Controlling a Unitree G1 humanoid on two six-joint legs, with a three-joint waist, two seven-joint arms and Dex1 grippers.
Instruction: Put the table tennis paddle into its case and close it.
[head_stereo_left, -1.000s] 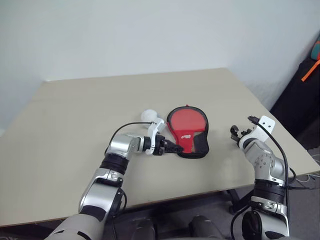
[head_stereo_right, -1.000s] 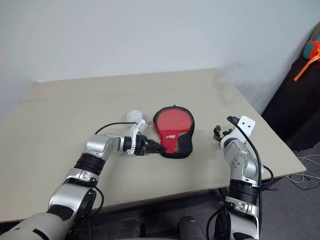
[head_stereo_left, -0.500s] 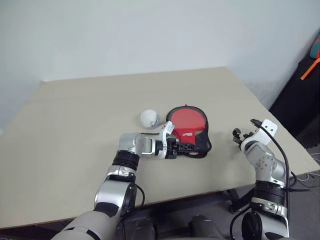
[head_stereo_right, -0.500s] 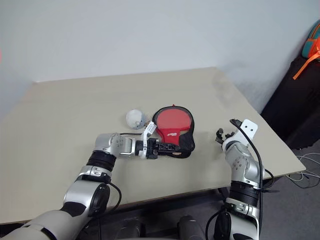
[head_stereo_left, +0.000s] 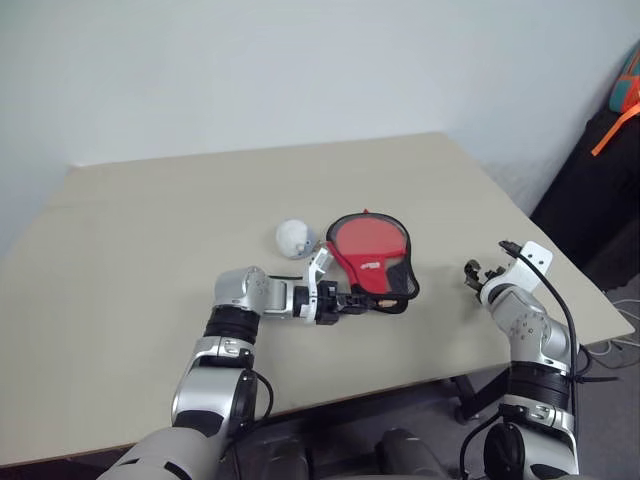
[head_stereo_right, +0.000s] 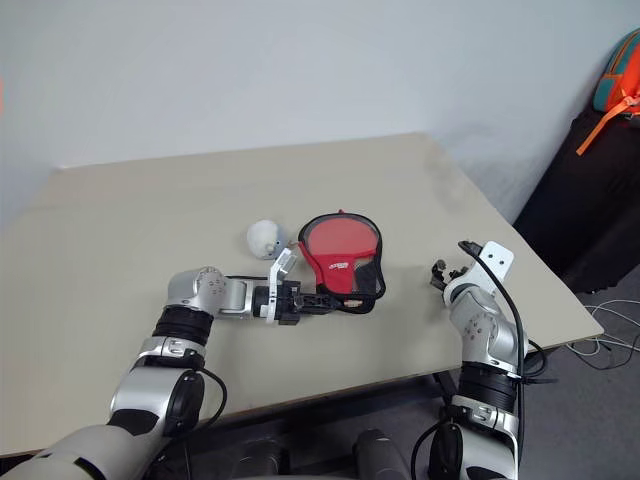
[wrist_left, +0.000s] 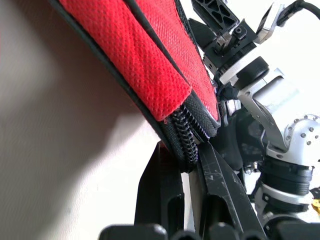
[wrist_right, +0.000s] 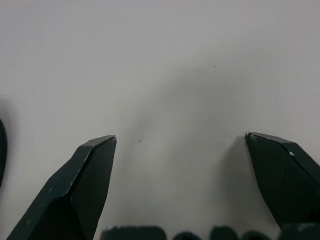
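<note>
Nearest, my 2 arms reach over the beige tabletop (head_stereo_left: 140, 220). My left gripper (head_stereo_left: 358, 299) has its fingers (wrist_left: 165, 185) pinched on the zip edge of 1 red case (head_stereo_left: 372, 248), lifting that near end; whether the paddle lies inside I cannot tell. My right gripper (head_stereo_left: 474, 272) hovers apart to the right, fingers (wrist_right: 90, 170) spread wide. Beyond, 1 white ball (head_stereo_left: 295, 237) sits beside the case. Farther back: a white wall, and 1 dark bag (head_stereo_right: 590, 170) with orange straps.
</note>
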